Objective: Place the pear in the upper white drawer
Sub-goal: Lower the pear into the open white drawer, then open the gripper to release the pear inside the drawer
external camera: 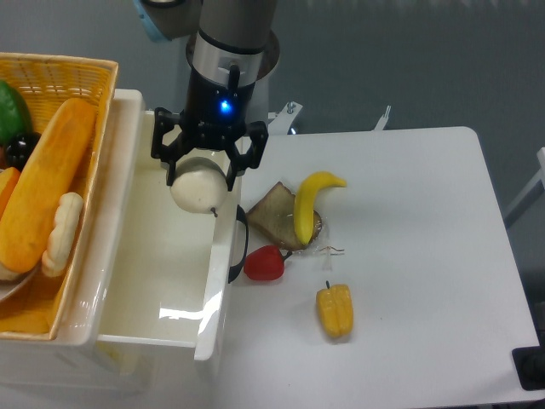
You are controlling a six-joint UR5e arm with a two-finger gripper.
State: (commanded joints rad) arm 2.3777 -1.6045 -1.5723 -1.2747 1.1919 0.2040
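The pear [198, 189] hangs over the upper white drawer [162, 281], above its far right corner and close to the front wall that carries the dark curved handle [239, 247]. It is pale and round, with a thin dark stem poking out at its lower right. It sits between the jaws, which are closed on it from either side, their black fingers [232, 166] pressing the upper part of the fruit while most of its body shows below them.

The gripper [201, 170] points down at a slant from a grey arm [232, 34] that comes in from the top of the view, with a small blue light glowing on the black wrist section.

One drawer is pulled open, its glossy floor bare and catching a bright reflection. To its left sits one woven yellow basket [85, 77] holding several pieces of play food, among them a long orange loaf shape and something green; I cannot tell the exact number.

Out on the white worktop [409, 256], just right of the drawer, I count five things: one brown slice of bread [274, 210], one yellow banana [308, 204] lying partly across it, one small round brown item in clear wrapping under the banana, one red pepper [264, 263] near the handle, and one yellow bell pepper [335, 310] well apart from the drawer
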